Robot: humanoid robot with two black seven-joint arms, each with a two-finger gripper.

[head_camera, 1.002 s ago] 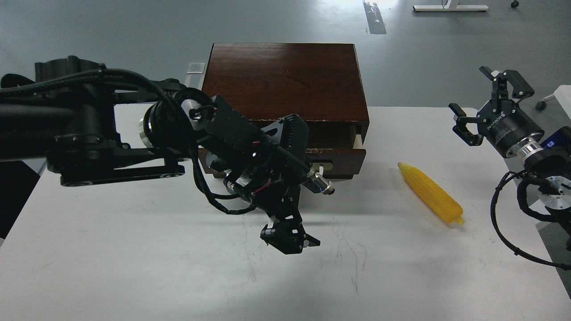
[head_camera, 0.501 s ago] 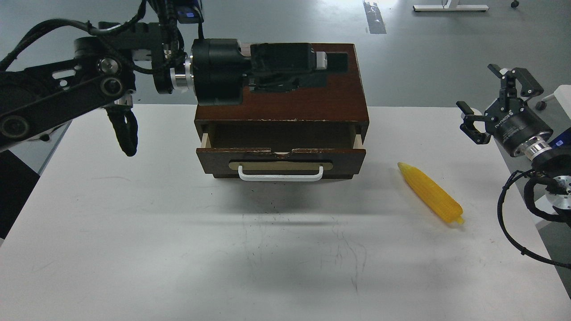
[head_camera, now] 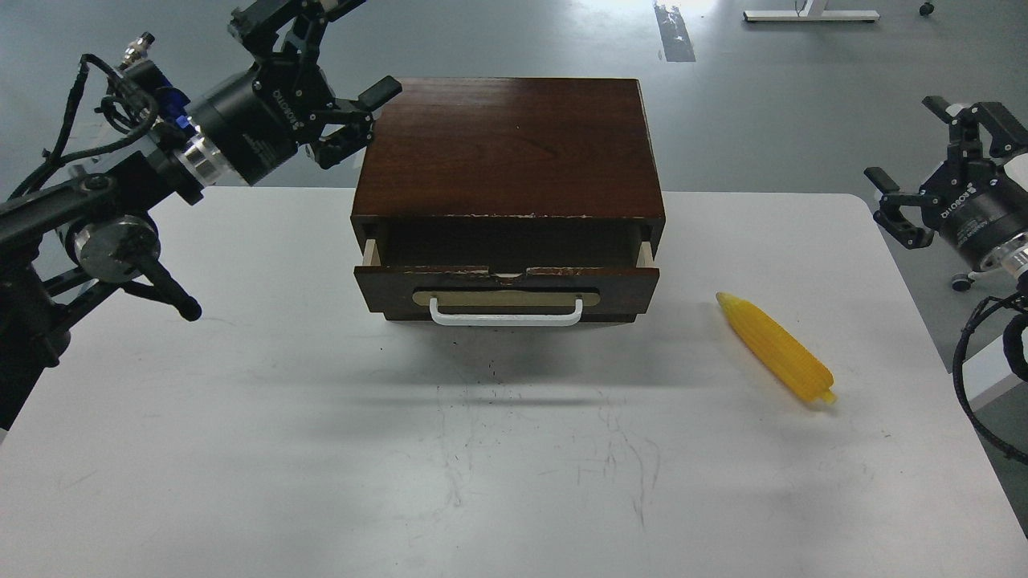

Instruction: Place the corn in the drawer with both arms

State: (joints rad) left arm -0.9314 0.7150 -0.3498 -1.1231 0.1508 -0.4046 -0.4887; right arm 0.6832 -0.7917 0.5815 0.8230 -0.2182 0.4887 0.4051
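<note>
White desk (head_camera: 241, 449) under grey lab floor, surface scuffed near centre. Corn (head_camera: 776, 348) lying on desk to right of box, pointed tip toward drawer, blunt end toward near right edge; untouched, nothing gripping it. Drawer (head_camera: 506, 289) pulled part-way out of dark wooden box (head_camera: 508, 144), white bar handle facing forward, dark gap showing behind front; opening looks shallow for a cob of that length. Left claw (head_camera: 321, 64) raised beside box's far-left corner, fingers spread wide, holding nothing. Right claw (head_camera: 936, 172) up at far right past desk edge, well apart from corn, fingers also spread, empty. Judgement: drawer-opening step appears done or nearly so; pick of corn not yet begun. For a clean pick: bring right claw down over cob's thicker middle, fingers across the long axis, not along it, since ribbed tapered plastic likely to slip toward the tip. If gap proves too narrow, widen drawer by handle with left claw before transfer; lay cob parallel to drawer front.
</note>
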